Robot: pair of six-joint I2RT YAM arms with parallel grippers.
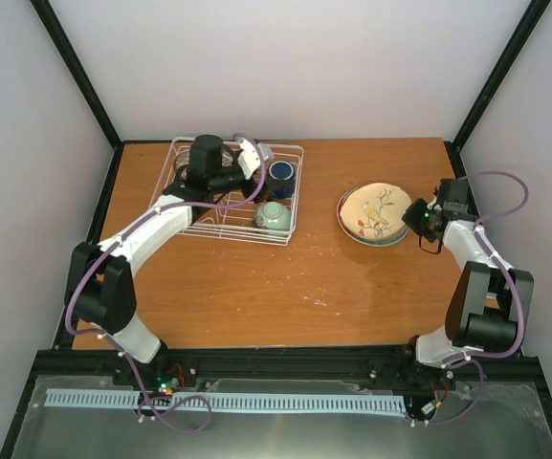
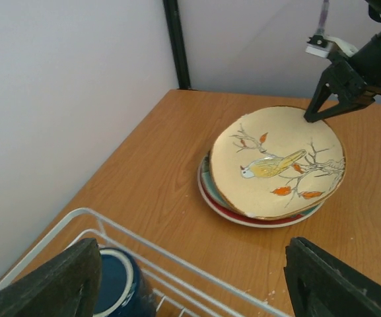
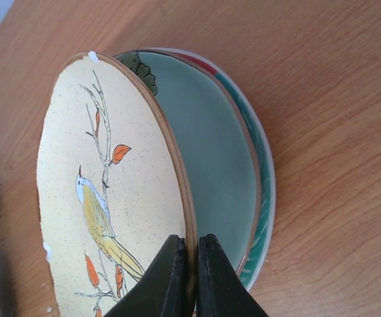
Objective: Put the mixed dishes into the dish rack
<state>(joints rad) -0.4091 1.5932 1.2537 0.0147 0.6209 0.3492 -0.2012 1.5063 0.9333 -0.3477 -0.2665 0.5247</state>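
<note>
Right fingers (image 3: pixel 189 261) are pinched shut on the rim of the cream plate (image 3: pixel 104 198), the one with the yellow bird on a branch. In the right wrist view that gripped edge is tipped up off the teal plate (image 3: pixel 233 158) underneath, so there's a wedge of gap where the teal inside of the lower plate shows. From the top view the three plates are stacked on the desk (image 1: pixel 256 287) right of centre, well apart from the dish rack (image 1: pixel 191 151), which sits in the upper left of the desk. Left arm reaches out over the rack, and the left fingers (image 2: pixel 191 254) are spread wide with nothing between them, hanging above the rack's edge and facing the plates. Already in the rack: the dark blue mug (image 1: pixel 280 174) along its right side, upside down, and the mint-green bowl (image 1: pixel 274 217) just below it in the frame, at the rack's lower right corner. The mug also peeks in at the bottom left of the left wrist view, inside the white wires. A few pale crumbs or flecks are scattered on the desk near the middle.
</note>
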